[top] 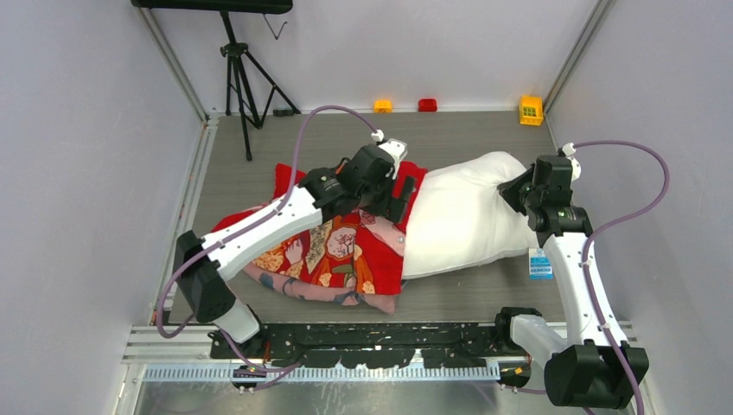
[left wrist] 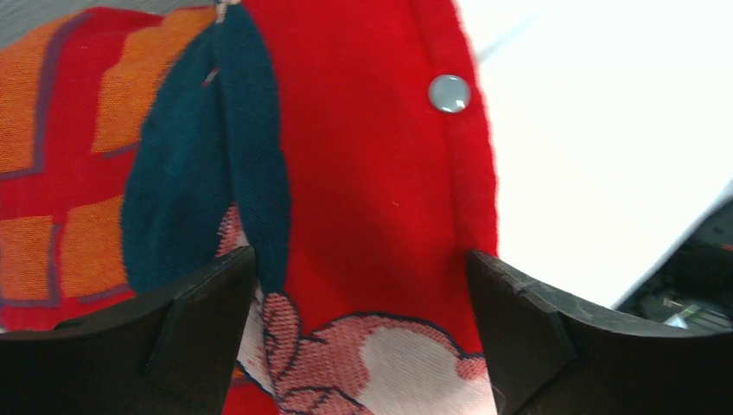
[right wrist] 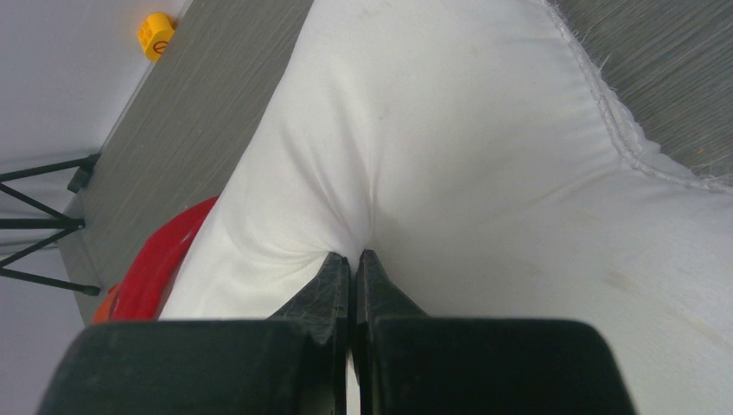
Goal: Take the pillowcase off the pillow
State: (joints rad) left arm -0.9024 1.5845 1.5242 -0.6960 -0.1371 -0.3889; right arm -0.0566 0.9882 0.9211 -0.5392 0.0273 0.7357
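The red printed pillowcase (top: 346, 251) lies across the table's middle and covers the left part of the white pillow (top: 462, 216). The pillow's right half sticks out bare. My left gripper (top: 399, 192) is open, its jaws wide apart just above the pillowcase's open hem. In the left wrist view (left wrist: 363, 285) red cloth (left wrist: 363, 173), a metal snap (left wrist: 449, 92) and the white pillow (left wrist: 596, 130) show between the jaws. My right gripper (top: 517, 192) is shut on a pinch of pillow cloth (right wrist: 449, 130) at the right end; the fingertips (right wrist: 333, 268) meet in a crease.
A camera tripod (top: 242, 78) stands at the back left. Small toy blocks, yellow (top: 382, 105), red (top: 427, 105) and yellow-green (top: 530, 110), sit along the back edge. A blue tag (top: 541, 263) lies by the right arm. Grey walls close in both sides.
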